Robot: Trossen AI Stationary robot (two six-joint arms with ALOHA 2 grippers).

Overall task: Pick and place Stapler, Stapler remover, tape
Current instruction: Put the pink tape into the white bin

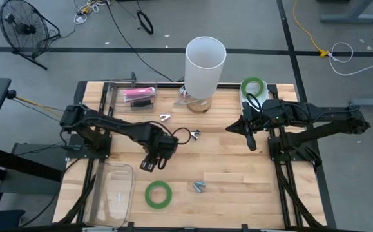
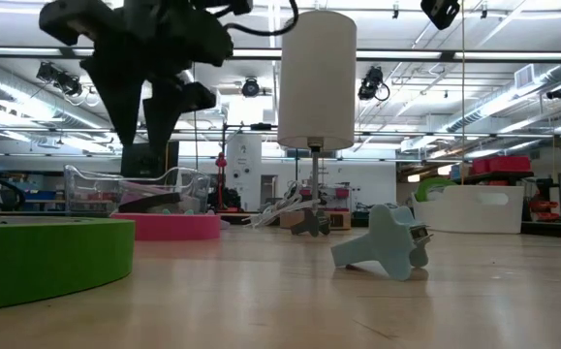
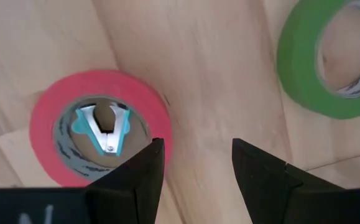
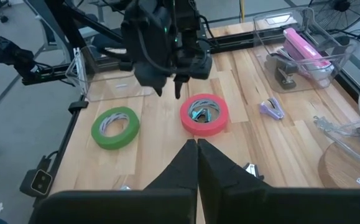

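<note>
A red tape ring (image 3: 43, 118) lies flat on the wooden table with a blue stapler remover (image 3: 102, 127) inside its open centre. My left gripper (image 3: 195, 163) hangs open just above the table and points down. One finger stands over the ring's rim and the other over bare wood. In the high view this gripper (image 1: 150, 161) hides the red ring. A green tape ring (image 1: 158, 194) lies flat nearer the front edge. A pink stapler (image 1: 138, 95) lies in a clear box at the back left. My right gripper (image 4: 197, 148) waits shut, raised at the right.
A tall white cylinder (image 1: 205, 63) stands on a base at the back middle. A second green ring (image 1: 253, 86) sits on a white tub at the back right. Loose stapler removers (image 1: 199, 187) (image 1: 194, 134) (image 1: 165, 117) lie about, and a clear tray (image 1: 112, 193) sits front left.
</note>
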